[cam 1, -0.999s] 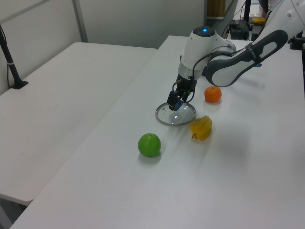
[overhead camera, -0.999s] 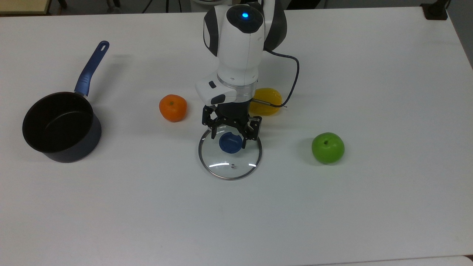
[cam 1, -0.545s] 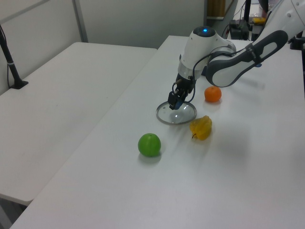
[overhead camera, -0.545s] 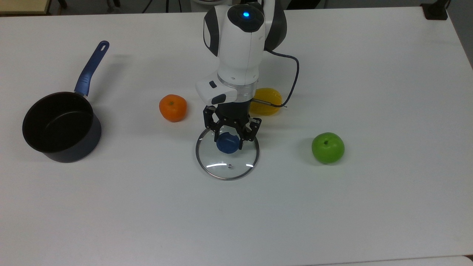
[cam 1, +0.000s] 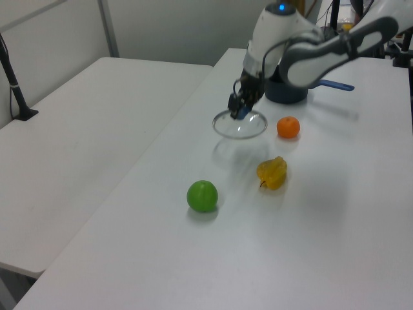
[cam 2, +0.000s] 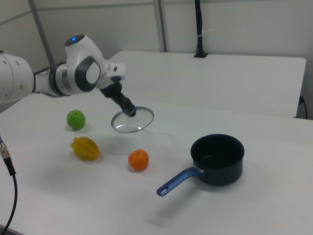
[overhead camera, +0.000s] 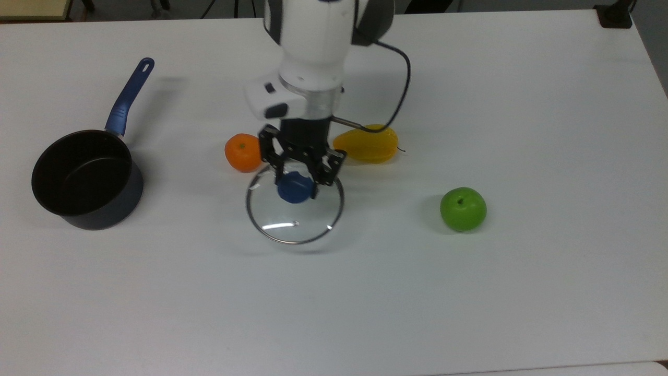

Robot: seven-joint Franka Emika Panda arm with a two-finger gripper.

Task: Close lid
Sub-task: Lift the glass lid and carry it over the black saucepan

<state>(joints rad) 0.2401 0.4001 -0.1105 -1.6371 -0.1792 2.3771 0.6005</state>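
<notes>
Carrying the lid (overhead camera: 295, 206) by its knob (overhead camera: 295, 187), the gripper (overhead camera: 297, 180) clamped on it should keep it level, clear the orange (overhead camera: 242, 152), and centre over the pan (overhead camera: 86, 179).

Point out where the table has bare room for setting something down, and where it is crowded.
Bare: the table beyond the green apple toward the top view's right, the whole near strip, and between saucepan and orange. Crowded: around the claw holding the lid, between orange and yellow fruit.

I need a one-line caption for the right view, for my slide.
The claw holds the glass lid by its blue knob above the table, between the green apple and the open saucepan.
</notes>
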